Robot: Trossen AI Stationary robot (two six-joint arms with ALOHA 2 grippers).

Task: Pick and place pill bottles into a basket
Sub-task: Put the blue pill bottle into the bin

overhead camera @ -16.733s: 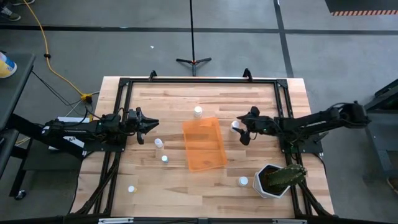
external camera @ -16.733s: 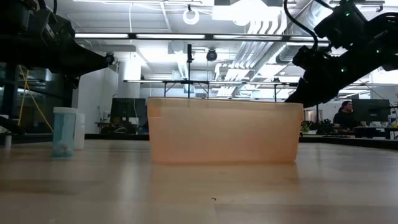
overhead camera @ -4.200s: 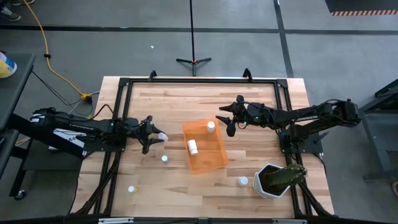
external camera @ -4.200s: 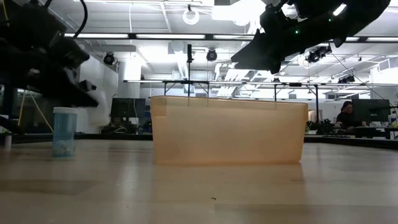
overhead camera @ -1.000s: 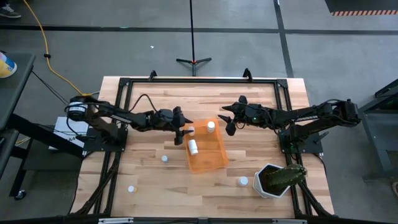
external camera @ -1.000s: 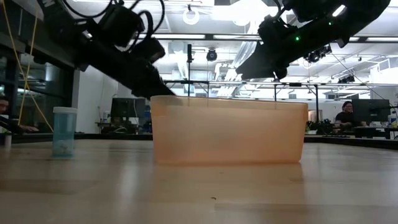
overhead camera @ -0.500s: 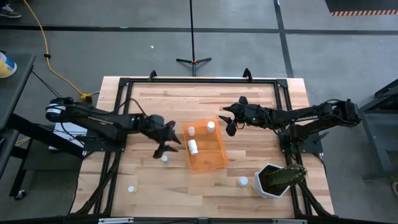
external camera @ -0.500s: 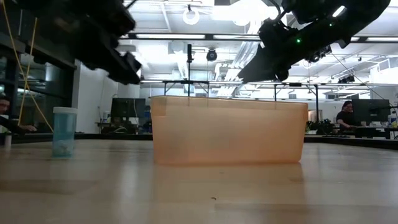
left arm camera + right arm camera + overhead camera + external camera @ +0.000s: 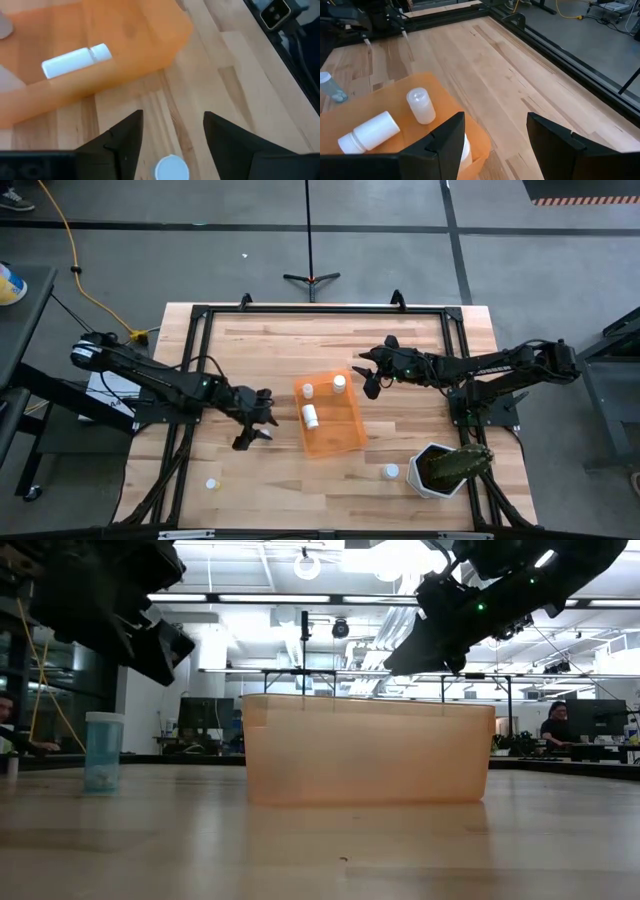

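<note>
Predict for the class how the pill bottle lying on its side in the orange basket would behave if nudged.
The lying pill bottle is a smooth cylinder, so it would probably roll across the basket floor until a wall stops it. It looks like small plastic, likely light and rigid.

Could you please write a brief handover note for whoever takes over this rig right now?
Left end effector: open, empty, above a standing pill bottle left of the basket.
Right end effector: open, empty, hovering by the basket's right side.
Done: three bottles in the basket, two upright, one on its side.
Left: the one under the left end effector, one at the front left, one beside the plant pot.
</note>
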